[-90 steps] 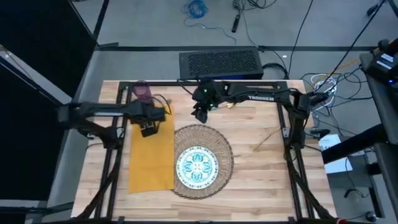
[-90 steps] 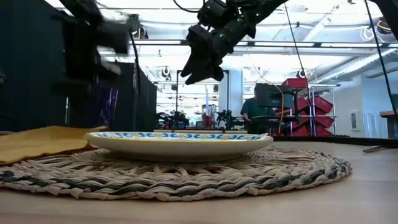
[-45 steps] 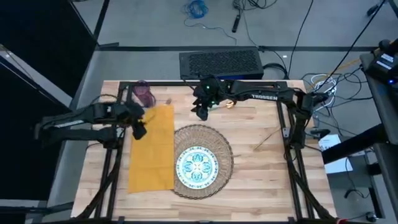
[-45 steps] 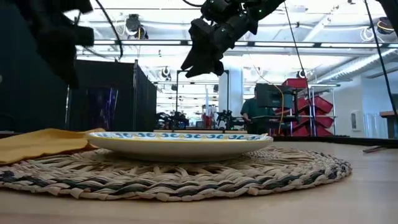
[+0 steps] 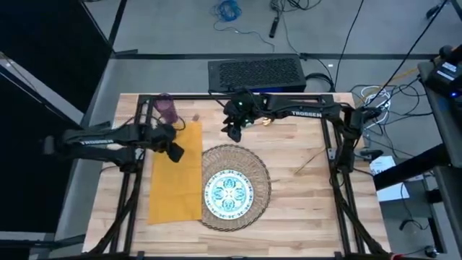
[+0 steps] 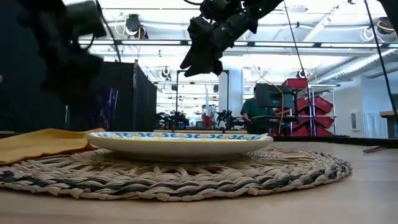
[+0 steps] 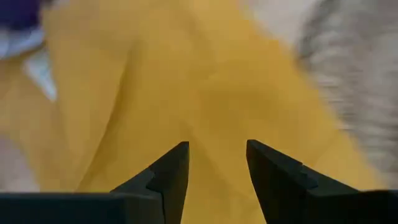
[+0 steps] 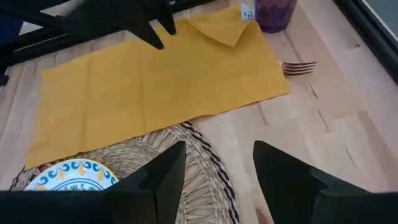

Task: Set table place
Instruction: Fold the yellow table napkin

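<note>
Butcher-block table (image 5: pixel 303 195); workshop room behind; left tool (image 7: pixel 216 163), right tool (image 8: pixel 217 163) both released.

Mustard-yellow napkin (image 5: pixel 175 176); teal-floral white plate (image 5: pixel 228 191); purple cup (image 5: pixel 167 107).

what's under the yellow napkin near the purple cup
A fork pokes out from beneath the napkin edge beside the cup; only its tines show, its handle is covered. Whether other cutlery lies underneath cannot be seen.
</note>
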Tool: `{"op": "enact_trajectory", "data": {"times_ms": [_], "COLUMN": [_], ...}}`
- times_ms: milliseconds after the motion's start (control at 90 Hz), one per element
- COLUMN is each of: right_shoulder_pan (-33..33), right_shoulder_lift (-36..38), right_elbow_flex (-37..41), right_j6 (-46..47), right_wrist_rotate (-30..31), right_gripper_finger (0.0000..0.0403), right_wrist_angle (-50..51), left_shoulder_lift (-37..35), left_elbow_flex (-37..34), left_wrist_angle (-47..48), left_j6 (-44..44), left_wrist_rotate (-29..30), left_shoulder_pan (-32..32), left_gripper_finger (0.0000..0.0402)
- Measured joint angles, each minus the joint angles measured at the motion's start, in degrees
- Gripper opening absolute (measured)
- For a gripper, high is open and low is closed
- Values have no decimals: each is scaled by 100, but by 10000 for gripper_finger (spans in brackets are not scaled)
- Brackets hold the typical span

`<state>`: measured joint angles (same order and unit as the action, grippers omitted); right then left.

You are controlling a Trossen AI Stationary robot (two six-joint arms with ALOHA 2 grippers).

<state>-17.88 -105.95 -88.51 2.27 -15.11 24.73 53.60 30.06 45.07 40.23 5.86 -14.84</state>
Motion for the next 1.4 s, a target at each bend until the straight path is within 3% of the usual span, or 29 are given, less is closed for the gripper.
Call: {"op": "enact_trajectory", "data": {"times_ms": [100, 256, 611, 967, 1211, 1278, 1400], "right_shoulder_pan": [1, 3, -8, -8, -8, -8, -8], "right_shoulder_lift": [0, 0, 0, 0, 0, 0, 0], "right_elbow_flex": [0, 0, 0, 0, 0, 0, -2], "right_j6": [-117, -244, -320, -353, -386, -386, -416], "right_wrist_rotate": [-2, -3, -4, -4, -4, -4, -4], "right_gripper_finger": [176, 176, 176, 176, 176, 176, 176], "right_wrist_angle": [-1, 33, 39, 44, 44, 52, 72], "left_shoulder_lift": [156, 380, 841, 821, 395, 226, 108], "left_elbow_flex": [-212, -225, -225, -220, -10, 47, 66], "left_wrist_angle": [-167, -154, -82, 281, 136, -14, -537], "left_j6": [125, 144, -9, 90, 34, -122, -365], "left_wrist_rotate": [45, 652, 958, 1679, 2019, 1956, 1154], "left_shoulder_pan": [-19, -25, -324, -818, -674, -592, -429], "left_gripper_finger": [147, 142, 125, 125, 125, 125, 124]}}
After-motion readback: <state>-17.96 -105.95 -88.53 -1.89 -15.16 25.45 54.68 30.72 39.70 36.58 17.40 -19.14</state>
